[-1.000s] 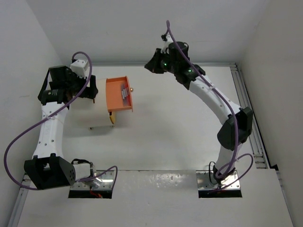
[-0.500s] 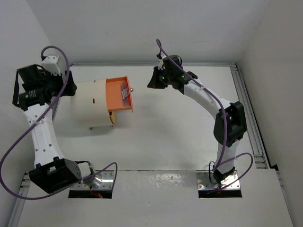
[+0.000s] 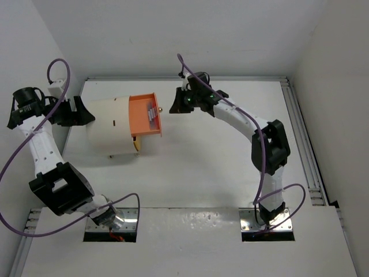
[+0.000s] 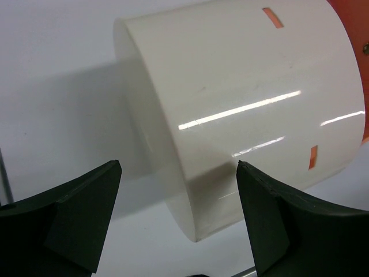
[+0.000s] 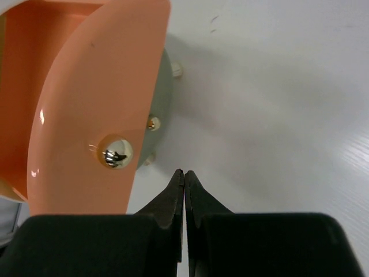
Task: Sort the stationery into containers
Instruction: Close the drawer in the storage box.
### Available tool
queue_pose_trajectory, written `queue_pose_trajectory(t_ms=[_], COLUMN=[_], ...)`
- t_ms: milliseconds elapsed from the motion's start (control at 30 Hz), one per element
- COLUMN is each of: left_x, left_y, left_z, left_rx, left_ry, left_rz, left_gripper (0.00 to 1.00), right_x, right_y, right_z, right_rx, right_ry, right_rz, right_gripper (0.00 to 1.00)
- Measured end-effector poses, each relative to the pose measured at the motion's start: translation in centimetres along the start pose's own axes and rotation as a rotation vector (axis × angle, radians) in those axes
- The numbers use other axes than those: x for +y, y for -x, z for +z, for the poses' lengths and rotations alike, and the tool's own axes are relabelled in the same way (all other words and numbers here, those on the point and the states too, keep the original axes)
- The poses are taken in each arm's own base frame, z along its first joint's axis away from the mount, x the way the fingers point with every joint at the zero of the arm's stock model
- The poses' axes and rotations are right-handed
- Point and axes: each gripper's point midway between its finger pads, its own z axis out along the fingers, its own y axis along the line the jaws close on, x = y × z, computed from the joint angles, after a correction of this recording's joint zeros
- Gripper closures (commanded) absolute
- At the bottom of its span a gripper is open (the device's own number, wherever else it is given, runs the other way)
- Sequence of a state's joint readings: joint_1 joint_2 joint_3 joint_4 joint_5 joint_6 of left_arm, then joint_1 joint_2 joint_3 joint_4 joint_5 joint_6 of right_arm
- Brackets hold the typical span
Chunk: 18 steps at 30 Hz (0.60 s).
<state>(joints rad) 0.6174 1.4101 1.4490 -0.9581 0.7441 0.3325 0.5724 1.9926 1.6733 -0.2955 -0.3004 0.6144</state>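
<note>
The cream-white drum cabinet lies on the table with one orange drawer pulled out to the right. Grey stationery pieces lie inside the drawer. My left gripper is open and empty just left of the cabinet's back end, which fills the left wrist view. My right gripper is shut and empty, just right of the drawer's curved front and its brass knob. No loose stationery shows on the table.
A second, yellow drawer front edge shows under the open one. Further small knobs show below the drawer front. White walls close in at the back and both sides; a metal rail runs along the right.
My left arm has swung left and back off the cabinet's top to its back end. My right gripper has moved left and down towards the drawer front.
</note>
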Motion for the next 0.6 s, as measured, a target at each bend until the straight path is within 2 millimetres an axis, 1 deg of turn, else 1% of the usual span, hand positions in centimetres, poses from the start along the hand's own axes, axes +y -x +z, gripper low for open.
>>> queue_pose_trajectory(t_ms=[167,300,467,600], left_x=[-0.3,-0.6,-0.8,-1.0], left_y=[-0.5,-1.0,-1.1,-1.2], left_z=[0.2,0.5,0.6,0.7], left_rx=[-0.002,0.000,-0.002,-0.003], left_ry=[-0.046,-0.070,-0.085,-0.097], left_rz=[-0.016,-0.025,-0.027,-0.032], left_gripper=[0.13,0.13,0.13,0.13], right_x=[2.4,4.7,6.7,7.8], right_y=[-0.7,-0.1,0.4,0.0], right_z=[1.7,2.6,3.2,4.3], right_rx=[0.025,0.014,-0.002,0.002], right_ry=[0.065,0.117,0.151,0.170], right_rz=[-0.017,-0.043,-0.070,-0.085], right_gripper=[1.00,1.00,1.00,1.00])
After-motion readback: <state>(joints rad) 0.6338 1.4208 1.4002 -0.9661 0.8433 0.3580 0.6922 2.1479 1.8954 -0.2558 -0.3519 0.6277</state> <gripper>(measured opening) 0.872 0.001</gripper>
